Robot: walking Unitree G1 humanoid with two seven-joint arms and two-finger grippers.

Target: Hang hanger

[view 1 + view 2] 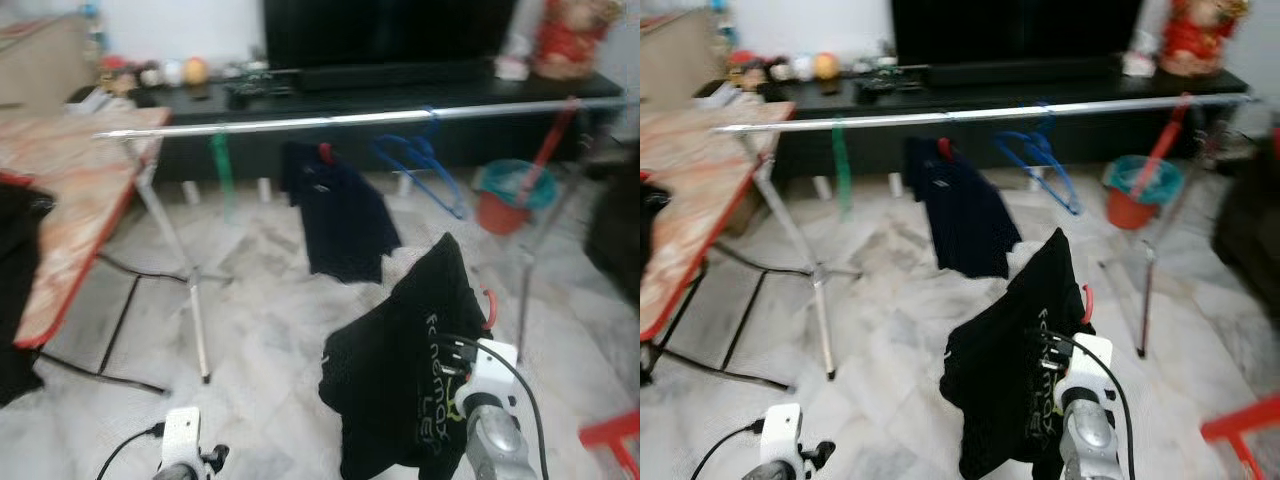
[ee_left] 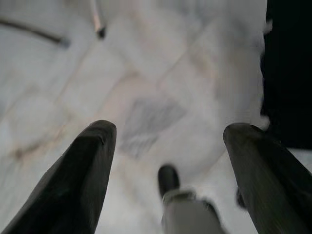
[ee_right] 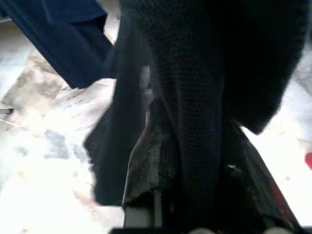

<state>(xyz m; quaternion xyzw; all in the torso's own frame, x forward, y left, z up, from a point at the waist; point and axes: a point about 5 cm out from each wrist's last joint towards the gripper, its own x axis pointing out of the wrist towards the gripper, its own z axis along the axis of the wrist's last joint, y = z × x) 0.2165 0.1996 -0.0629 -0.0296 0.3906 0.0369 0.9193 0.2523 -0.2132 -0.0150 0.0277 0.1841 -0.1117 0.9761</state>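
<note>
Hanger [image 1: 487, 305], a red one judging by the sliver of it poking out beside the cloth, sat inside a black T-shirt [image 1: 400, 370] with pale lettering, and the right gripper [image 3: 195, 170] had the lot: its black fingers were pinched on the dark fabric, carrying it low in front of the robot. And the target was right there: the silver rail [image 1: 360, 118] of the drying rack ran crosswise ahead and well above the load, its long axis spanning left to right. So the hanger lay up and forward of nothing yet; the rail was what lay up and forward of it. Already on that rail were a navy shirt [image 1: 340, 215] and a blue hanger [image 1: 420, 165], with a green hanger [image 1: 222, 165] further left. The open stretch looked to be between the navy shirt and the blue one, or out right. The left gripper [image 2: 168, 141] hung low over the marble floor [image 1: 250, 300], fingers spread wide, empty, and clearly the farther arm for this job.
</note>
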